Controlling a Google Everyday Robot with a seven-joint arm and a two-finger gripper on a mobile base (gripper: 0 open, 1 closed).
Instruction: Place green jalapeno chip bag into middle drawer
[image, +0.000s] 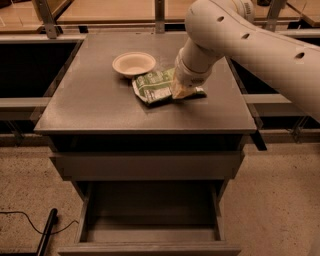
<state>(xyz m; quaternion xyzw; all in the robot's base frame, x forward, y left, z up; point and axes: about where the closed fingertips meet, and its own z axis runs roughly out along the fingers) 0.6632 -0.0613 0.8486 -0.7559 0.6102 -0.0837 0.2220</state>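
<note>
Camera view: the green jalapeno chip bag (155, 87) is seen lying flat on the grey cabinet top (95, 107), slightly right of centre, with its white label panel turned up. Its right end is covered by the gripper (182, 91), which is set down onto it from the right. Whether the gripper is open or closed on the bag cannot be told. A cream bowl (134, 63) is placed just beyond the bag's far left corner. Below, the middle drawer (150, 248) is pulled out toward the near side, under the shut upper drawer front (147, 166).
</note>
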